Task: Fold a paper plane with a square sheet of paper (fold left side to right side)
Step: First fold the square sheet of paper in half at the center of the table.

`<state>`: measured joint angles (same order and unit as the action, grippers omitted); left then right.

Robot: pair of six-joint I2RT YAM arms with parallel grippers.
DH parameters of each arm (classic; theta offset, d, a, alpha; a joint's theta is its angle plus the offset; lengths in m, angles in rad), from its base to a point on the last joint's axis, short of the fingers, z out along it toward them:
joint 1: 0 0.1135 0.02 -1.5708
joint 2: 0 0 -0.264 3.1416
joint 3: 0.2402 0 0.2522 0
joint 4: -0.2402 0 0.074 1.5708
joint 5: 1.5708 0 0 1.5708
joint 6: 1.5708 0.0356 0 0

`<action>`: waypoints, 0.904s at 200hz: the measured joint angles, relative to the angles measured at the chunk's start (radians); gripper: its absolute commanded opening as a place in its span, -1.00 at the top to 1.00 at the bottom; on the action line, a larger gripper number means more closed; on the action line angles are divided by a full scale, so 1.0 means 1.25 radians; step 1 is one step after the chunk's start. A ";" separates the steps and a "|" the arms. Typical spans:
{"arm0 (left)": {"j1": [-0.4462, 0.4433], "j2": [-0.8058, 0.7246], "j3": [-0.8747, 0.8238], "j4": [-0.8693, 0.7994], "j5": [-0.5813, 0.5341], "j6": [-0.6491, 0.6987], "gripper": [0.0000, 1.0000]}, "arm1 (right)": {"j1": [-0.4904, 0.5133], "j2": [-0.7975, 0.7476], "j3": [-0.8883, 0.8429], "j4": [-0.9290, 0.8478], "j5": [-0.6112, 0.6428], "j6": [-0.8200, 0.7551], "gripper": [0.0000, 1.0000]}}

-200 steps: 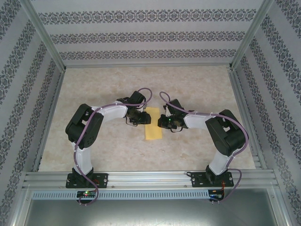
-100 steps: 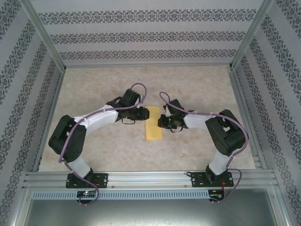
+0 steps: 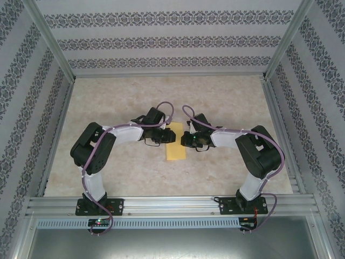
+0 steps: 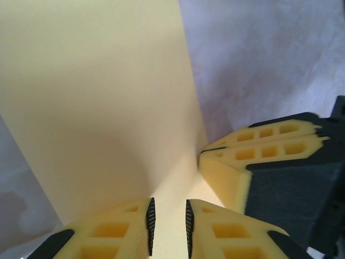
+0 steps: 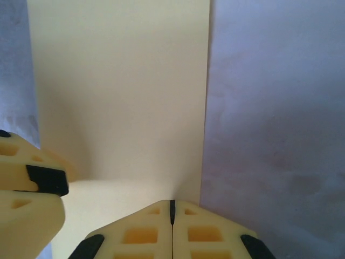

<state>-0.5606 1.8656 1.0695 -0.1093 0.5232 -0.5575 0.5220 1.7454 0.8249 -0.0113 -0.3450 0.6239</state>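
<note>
A folded yellow sheet of paper (image 3: 176, 151) lies near the centre of the marbled table (image 3: 232, 97), a narrow rectangle whose long sides run from the far edge toward the near edge. Both arms reach in over its far half. The left gripper (image 3: 168, 136) comes from the table's left side and the right gripper (image 3: 186, 138) from the right, and the two heads sit close together above the sheet. In the left wrist view, the left gripper (image 4: 168, 208) hangs low over the sheet of paper (image 4: 108, 97) with its jaws a narrow slit apart and yellow paper showing through the gap. The fingers (image 4: 253, 156) of the right gripper are just beside it, their tips at the sheet's edge. In the right wrist view, the right gripper (image 5: 172, 204) has its jaws pressed tight together, the tips resting on the near part of the sheet of paper (image 5: 124, 86), close to its long edge. It cannot be told whether a layer of paper is caught between them. Both left fingers show at that view's lower left, over the sheet.
</note>
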 measured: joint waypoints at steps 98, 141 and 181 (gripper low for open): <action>0.033 0.001 -0.046 0.011 -0.007 0.009 0.49 | 0.000 0.000 0.007 -0.013 0.008 -0.015 0.90; 0.058 -0.061 -0.077 -0.006 -0.028 0.027 0.49 | 0.000 0.000 0.009 -0.017 0.010 -0.017 0.90; 0.055 -0.103 -0.074 0.020 -0.009 0.027 0.48 | 0.000 0.000 0.009 -0.018 0.010 -0.017 0.90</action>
<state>-0.4919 1.7374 0.9771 -0.0849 0.5121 -0.5236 0.5220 1.7458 0.8360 -0.0334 -0.3321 0.6022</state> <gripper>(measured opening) 0.259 0.053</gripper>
